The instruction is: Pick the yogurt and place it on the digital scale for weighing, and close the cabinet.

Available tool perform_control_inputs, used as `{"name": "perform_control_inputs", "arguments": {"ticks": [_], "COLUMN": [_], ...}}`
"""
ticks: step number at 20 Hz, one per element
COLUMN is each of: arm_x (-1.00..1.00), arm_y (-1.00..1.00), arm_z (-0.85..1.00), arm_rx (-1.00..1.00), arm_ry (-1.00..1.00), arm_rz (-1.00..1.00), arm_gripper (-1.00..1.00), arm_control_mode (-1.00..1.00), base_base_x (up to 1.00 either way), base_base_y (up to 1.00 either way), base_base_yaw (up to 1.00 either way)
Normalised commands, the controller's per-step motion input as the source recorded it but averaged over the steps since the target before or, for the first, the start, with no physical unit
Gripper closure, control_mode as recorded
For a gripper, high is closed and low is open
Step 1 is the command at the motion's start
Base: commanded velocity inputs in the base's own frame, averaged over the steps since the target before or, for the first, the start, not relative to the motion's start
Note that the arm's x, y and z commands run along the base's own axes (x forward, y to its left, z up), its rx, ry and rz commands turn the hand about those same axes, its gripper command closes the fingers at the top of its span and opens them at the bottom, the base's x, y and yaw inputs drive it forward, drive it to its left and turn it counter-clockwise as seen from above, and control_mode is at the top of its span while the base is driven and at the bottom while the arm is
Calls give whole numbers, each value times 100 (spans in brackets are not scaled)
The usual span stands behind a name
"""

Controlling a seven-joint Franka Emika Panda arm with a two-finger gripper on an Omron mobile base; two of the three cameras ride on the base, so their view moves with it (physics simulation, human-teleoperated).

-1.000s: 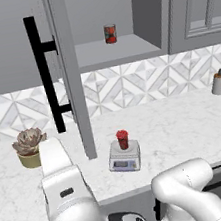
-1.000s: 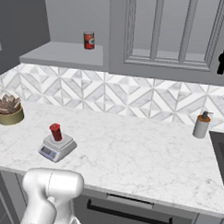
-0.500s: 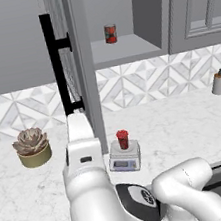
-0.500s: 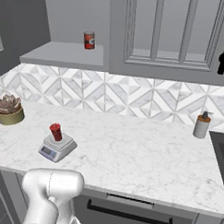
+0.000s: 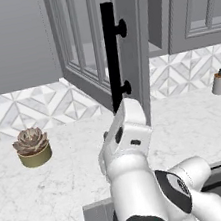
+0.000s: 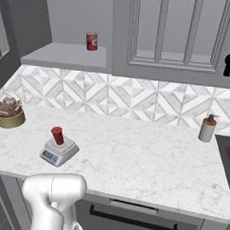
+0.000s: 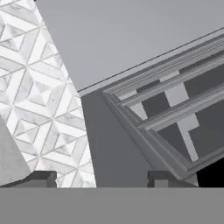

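On digital scale point(image 6: 58, 151): yogurt point(image 6: 57, 135) unmoved; cabinet point(image 5: 100, 48) door swung further shut; pincer point(image 7: 101, 178) spread.

Potted succulent point(image 6: 9, 112) at counter's left, soap dispenser point(image 6: 207, 128) near the sink, red labelled can point(image 6: 91, 41) up on open shelf point(image 6: 67, 55).

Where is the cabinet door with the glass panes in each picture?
Left base view: the cabinet door stands swung out in the upper middle, with its black bar handle facing us.
Right base view: a dark sliver of it at the far left edge.
Hand view: its grey frame and panes run across the right half.
Shared landmark: the diamond-patterned wall tiles.
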Motion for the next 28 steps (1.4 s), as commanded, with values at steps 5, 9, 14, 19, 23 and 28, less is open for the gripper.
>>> {"name": "perform_control_inputs", "arguments": {"ticks": [5, 9, 14, 19, 23, 28], "arm_x": [51, 58, 75, 82, 97, 96], "arm_y": [-100, -100, -100, -100, -100, -79], "arm_z": [9, 13, 11, 6, 6, 20], "arm_rx": [32, 33, 35, 34, 30, 26], "arm_ry": [0, 0, 0, -4, -4, -3], "arm_rz": [0, 0, 0, 4, 7, 10], "arm_gripper": [-100, -100, -100, -100, -100, -100], "arm_control_mode": [-100, -100, -100, -100, -100, -100], "base_base_x": [0, 0, 0, 0, 0, 0], "base_base_y": [0, 0, 0, 0, 0, 0], "base_base_yaw": [0, 0, 0, 0, 0, 0]}}
